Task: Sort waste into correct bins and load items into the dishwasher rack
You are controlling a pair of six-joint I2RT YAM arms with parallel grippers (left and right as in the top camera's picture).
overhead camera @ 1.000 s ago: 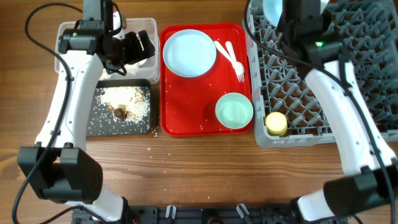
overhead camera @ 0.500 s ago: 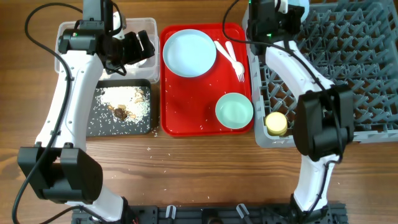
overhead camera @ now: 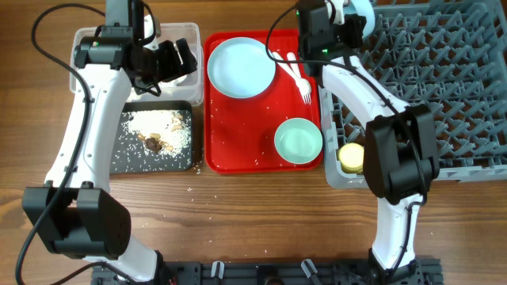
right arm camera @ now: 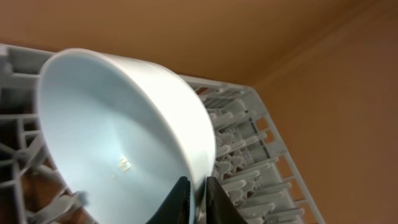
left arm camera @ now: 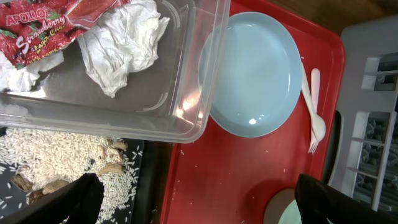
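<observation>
My right gripper [overhead camera: 348, 17] is shut on the rim of a pale blue-green bowl [right arm camera: 112, 137], holding it tilted on edge over the far left corner of the grey dishwasher rack [overhead camera: 428, 87]. In the right wrist view the gripper [right arm camera: 198, 186] pinches the rim. My left gripper [overhead camera: 173, 59] is open and empty above the clear tub [overhead camera: 95, 43], which holds the red wrapper [left arm camera: 37, 34] and white tissue [left arm camera: 124, 40]. The pale blue plate [overhead camera: 242, 67], white cutlery [overhead camera: 295, 75] and a second bowl [overhead camera: 299, 140] lie on the red tray [overhead camera: 238, 150]. A yellow cup [overhead camera: 351, 156] sits in the rack.
The black tray [overhead camera: 127, 154] in front of the tub holds rice [overhead camera: 162, 127] and brown lumps [overhead camera: 153, 142]. Loose rice grains are scattered on the red tray and on the wooden table near it. The rack's pegs stand upright on the right.
My right gripper has moved left along the rack's far edge with the bowl in it, and its arm now reaches along the rack's left side. The left arm has not moved.
</observation>
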